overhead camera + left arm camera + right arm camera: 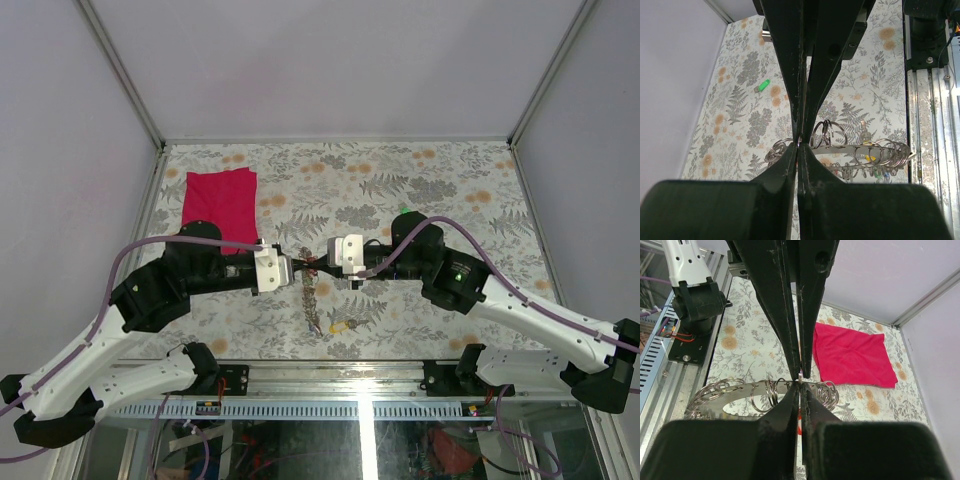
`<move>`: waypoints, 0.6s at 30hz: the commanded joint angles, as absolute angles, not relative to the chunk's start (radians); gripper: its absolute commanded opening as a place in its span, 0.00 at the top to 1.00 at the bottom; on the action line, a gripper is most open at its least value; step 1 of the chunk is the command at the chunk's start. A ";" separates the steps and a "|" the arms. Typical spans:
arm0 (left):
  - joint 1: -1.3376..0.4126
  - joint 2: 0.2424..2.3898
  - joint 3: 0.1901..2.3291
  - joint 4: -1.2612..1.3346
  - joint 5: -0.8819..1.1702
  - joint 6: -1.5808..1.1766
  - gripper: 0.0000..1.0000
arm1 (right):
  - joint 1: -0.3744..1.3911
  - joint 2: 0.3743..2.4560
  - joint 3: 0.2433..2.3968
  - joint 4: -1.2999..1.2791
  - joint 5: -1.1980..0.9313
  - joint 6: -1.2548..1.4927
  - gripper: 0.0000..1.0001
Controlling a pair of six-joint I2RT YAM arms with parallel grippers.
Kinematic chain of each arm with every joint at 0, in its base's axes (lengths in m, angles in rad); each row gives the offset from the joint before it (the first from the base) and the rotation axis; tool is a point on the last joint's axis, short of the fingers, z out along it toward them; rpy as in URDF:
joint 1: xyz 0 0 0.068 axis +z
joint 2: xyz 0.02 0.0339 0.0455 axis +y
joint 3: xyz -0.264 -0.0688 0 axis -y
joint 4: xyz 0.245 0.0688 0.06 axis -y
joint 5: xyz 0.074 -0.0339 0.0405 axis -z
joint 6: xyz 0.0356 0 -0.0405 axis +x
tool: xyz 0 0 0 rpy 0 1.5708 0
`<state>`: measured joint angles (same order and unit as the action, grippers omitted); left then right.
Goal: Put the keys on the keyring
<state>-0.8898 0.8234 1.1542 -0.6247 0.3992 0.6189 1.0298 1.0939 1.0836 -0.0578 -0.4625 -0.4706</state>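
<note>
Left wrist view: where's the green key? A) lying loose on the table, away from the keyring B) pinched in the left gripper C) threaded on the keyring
A: the green key lies by itself on the table, well clear of the keyring.

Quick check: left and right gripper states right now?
Left gripper: jaws closed, pinching the rim of the keyring.
Right gripper: jaws closed, also on the rim of the keyring.
</note>
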 commanded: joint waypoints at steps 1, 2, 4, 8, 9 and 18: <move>-0.894 0.800 1.173 -0.552 0.385 0.635 0.96 | 1.037 1.044 1.100 0.027 -0.480 -0.452 1.00; -0.895 0.799 1.172 -0.552 0.383 0.635 0.94 | 1.037 1.040 1.098 0.029 -0.478 -0.452 1.00; -0.894 0.800 1.171 -0.551 0.380 0.634 0.92 | 1.037 1.035 1.098 0.030 -0.474 -0.450 1.00; -0.894 0.800 1.166 -0.548 0.378 0.634 0.85 | 1.035 1.031 1.096 0.030 -0.472 -0.448 1.00; -0.894 0.800 1.167 -0.548 0.377 0.634 0.84 | 1.035 1.030 1.095 0.030 -0.473 -0.449 1.00; -0.894 0.811 1.164 -0.546 0.381 0.632 0.82 | 1.036 1.025 1.094 0.049 -0.479 -0.440 1.00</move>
<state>-0.8898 0.8097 1.1542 -0.6041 0.3946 0.6254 1.0298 1.0737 1.0813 -0.0589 -0.4629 -0.4553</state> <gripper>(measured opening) 0.177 0.010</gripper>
